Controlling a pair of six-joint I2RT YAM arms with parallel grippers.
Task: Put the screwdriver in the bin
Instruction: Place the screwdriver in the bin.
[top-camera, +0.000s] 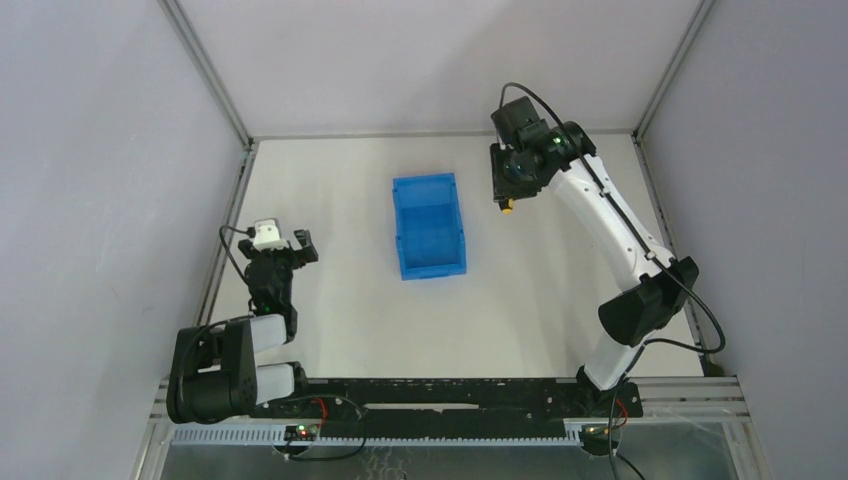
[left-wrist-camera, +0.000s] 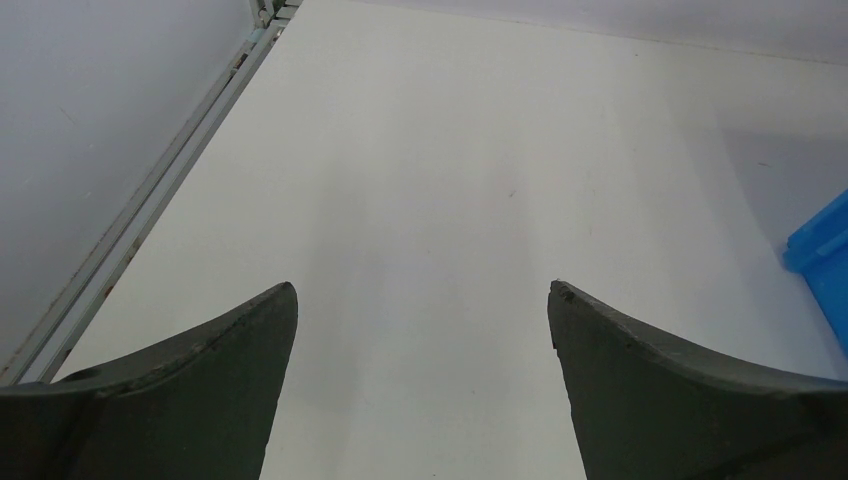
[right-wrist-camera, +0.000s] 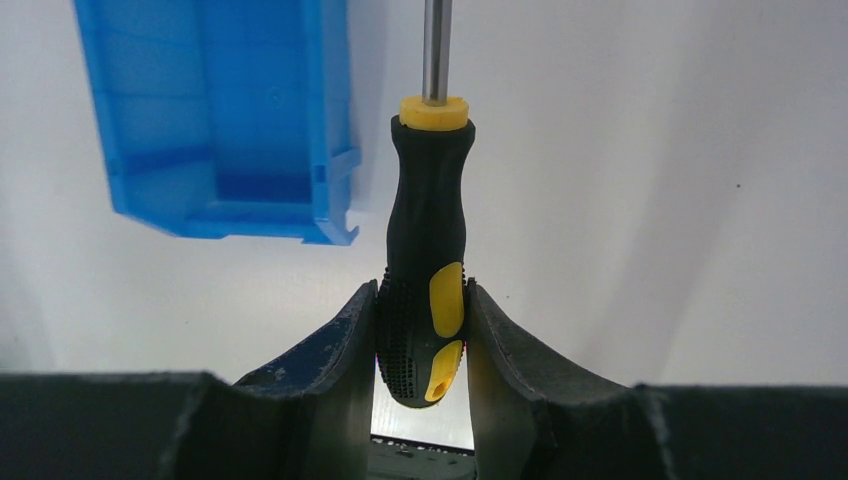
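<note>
- Left gripper (top-camera: 285, 243), one: nearest, at the left, fingers spread wide and empty over the table (top-camera: 340, 320).
- Bin (top-camera: 399, 228), one: blue, mid-table; the left wrist view shows only a corner of it.
- Right gripper (right-wrist-camera: 420, 300), one: beyond the bin to the right, clamped on the handle's butt.
- Screwdriver (right-wrist-camera: 428, 200), one: outside the bin, beside its wall; the shaft tip is cut off by the frame edge.

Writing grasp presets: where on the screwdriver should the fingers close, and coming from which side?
On the screwdriver, grip the ribbed rear of the handle, as the right gripper does: fingers on opposite flanks, coming from above, square to the shaft. That part is widest and textured; the thin, smooth shaft would probably slip.
</note>
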